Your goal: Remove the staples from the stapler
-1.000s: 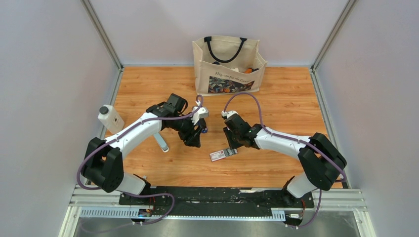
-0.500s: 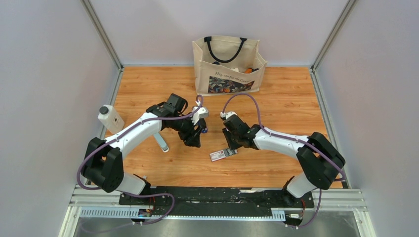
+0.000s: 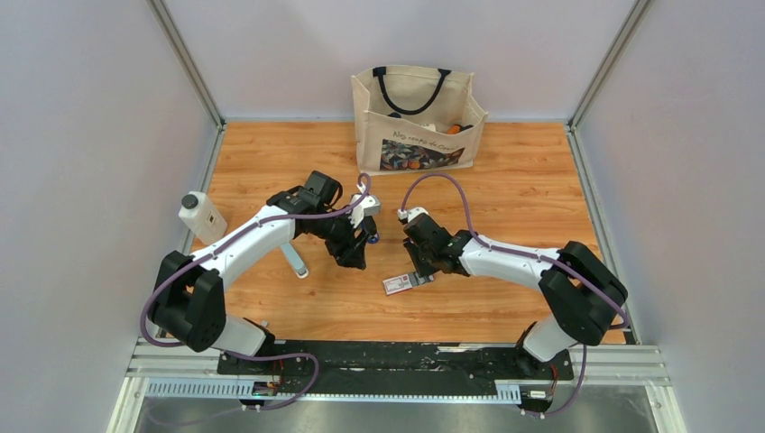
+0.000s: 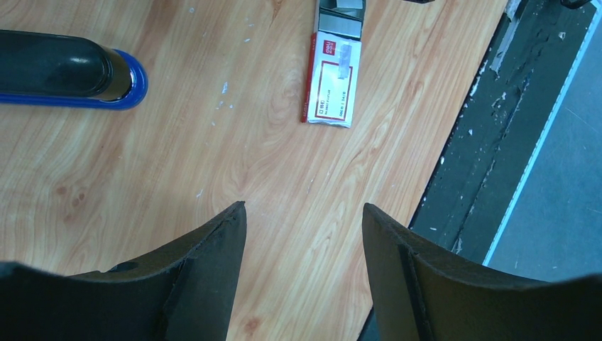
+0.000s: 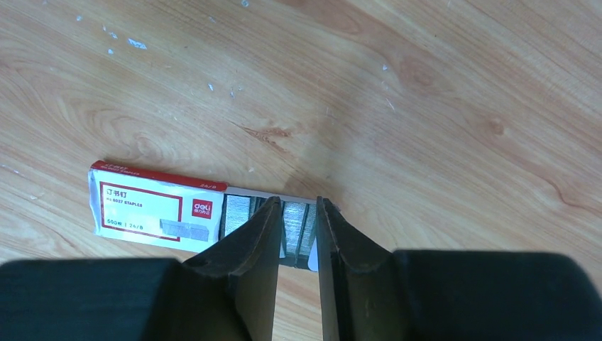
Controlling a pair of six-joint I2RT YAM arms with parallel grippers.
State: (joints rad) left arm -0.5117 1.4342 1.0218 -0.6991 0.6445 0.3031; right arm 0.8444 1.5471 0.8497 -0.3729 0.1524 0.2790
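Observation:
The stapler [image 4: 65,70], blue with a black top, lies flat on the wood ahead and to the left of my left gripper [image 4: 302,209]. That gripper hangs open above bare table, nothing between its fingers. From above only a blue tip of the stapler [image 3: 371,236] shows beside the left gripper [image 3: 354,254]. My right gripper [image 5: 299,202] hovers over the open end of a white-and-red box [image 5: 152,206]. Its jaws stand a narrow gap apart, and I see nothing held between them. The staples from the stapler are hidden.
The white-and-red box [image 3: 406,281] lies between the arms, grey rows showing at its open end. A white-grey stick tool [image 3: 295,261] lies left of the left gripper. A small bottle [image 3: 201,216] stands at the left wall, a tote bag [image 3: 417,117] at the back.
My right gripper has drifted slightly to the left above the box. The left arm has stayed still, and neither gripper's jaws have moved.

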